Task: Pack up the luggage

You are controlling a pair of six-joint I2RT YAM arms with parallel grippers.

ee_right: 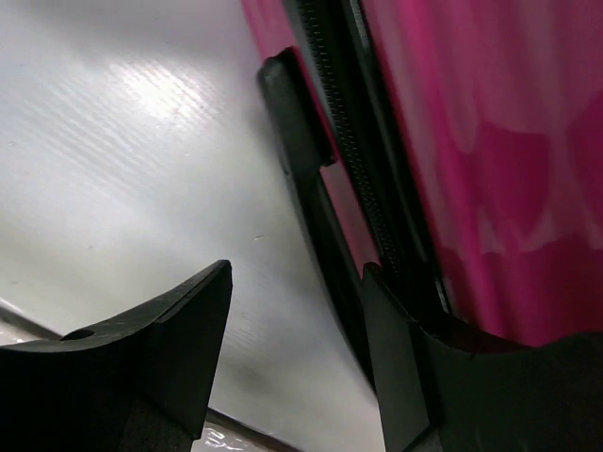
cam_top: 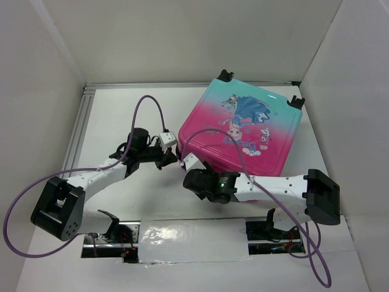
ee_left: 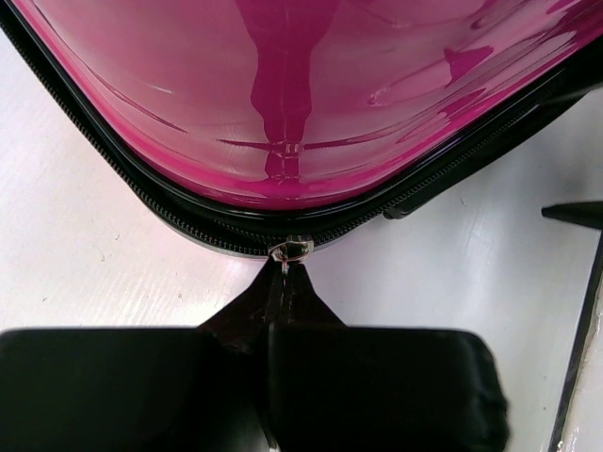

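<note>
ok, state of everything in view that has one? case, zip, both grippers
luggage: shut, lying flat, print side up.
zipper pull: at a corner of the shell, pinched.
left gripper: shut on the zipper pull.
right gripper: open, empty, at the luggage's edge.

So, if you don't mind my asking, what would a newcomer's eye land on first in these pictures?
The closed suitcase, pink-to-teal with a cartoon princess print, lies flat toward the far right of the white table. At its near-left corner the left gripper is shut on the zipper pull. The right gripper sits open close by the suitcase's near edge.
</note>
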